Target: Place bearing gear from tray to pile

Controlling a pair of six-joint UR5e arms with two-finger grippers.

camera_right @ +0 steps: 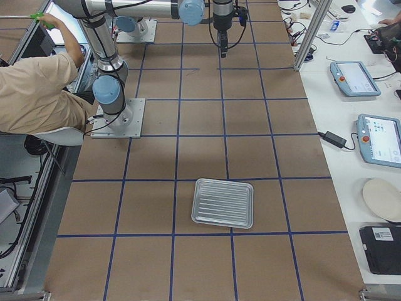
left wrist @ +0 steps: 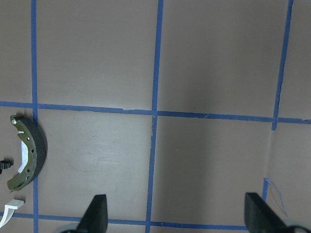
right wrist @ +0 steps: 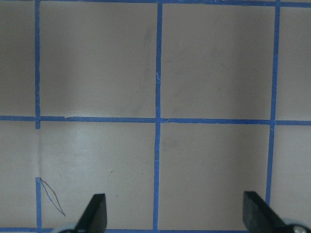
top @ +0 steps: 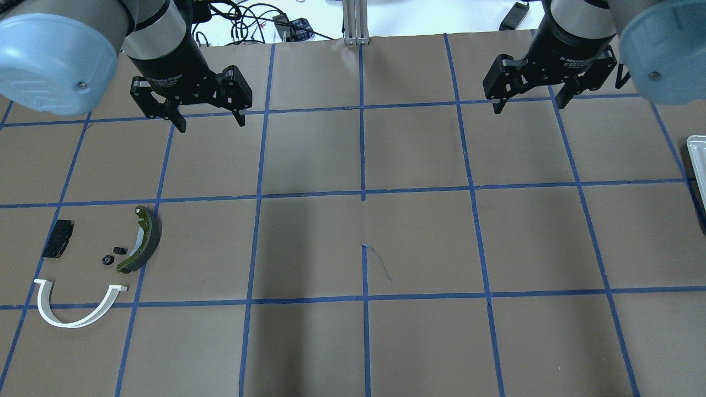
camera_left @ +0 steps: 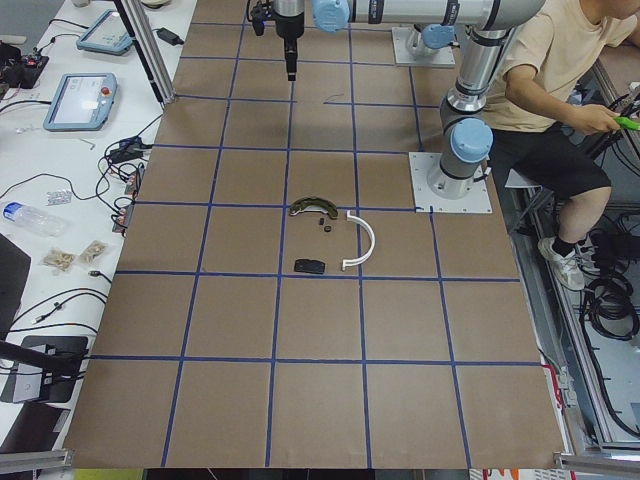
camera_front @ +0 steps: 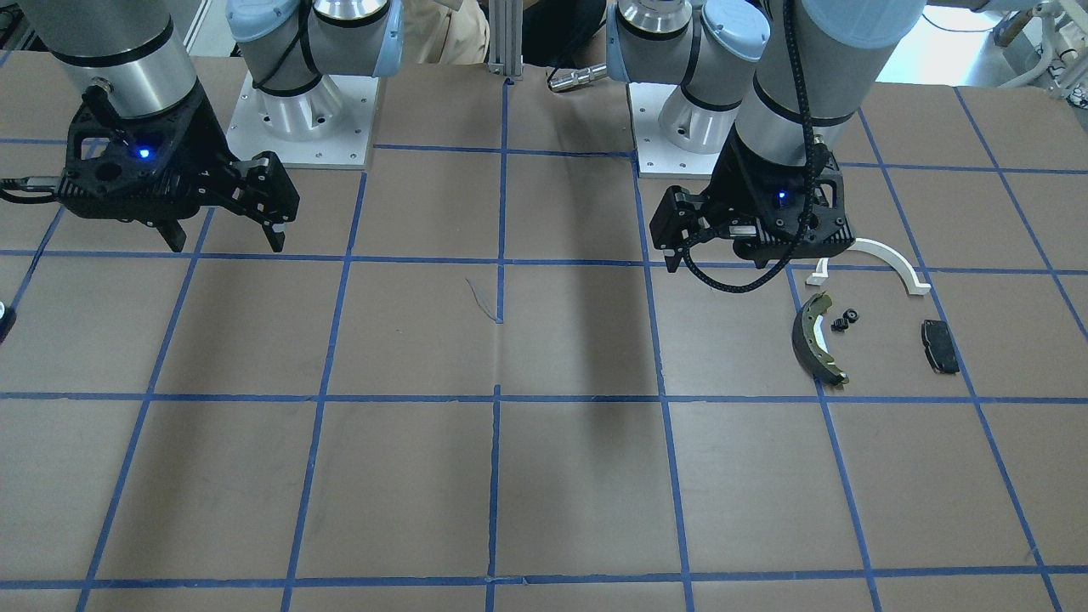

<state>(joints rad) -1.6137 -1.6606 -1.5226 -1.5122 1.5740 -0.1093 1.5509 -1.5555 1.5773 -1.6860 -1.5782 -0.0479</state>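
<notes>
Apparently little remains. The ribbed silver metal tray (camera_right: pixel 222 202) lies bare at the robot's right end of the brown, blue-taped desk (top: pixel 419 242). Two small black round parts (top: pixel 117 251), one presumably the bearing gear, already sit in the pile (top: pixel 105 260). They lie between the dark curved brake shoe with an olive edge (top: pixel 144 238) and the black rectangular pad (top: pixel 58 246), near the white plastic half-ring arch (top: pixel 60 322). The left tool (top: pixel 210 124) and right tool (top: pixel 528 107) hang above the desk, jaws spread wide, gripping nothing. The left tool is the closer one to the pile, and a careless dip there could nudge the round parts and send them rolling away. Another reach to the tray would likely grasp only air.
</notes>
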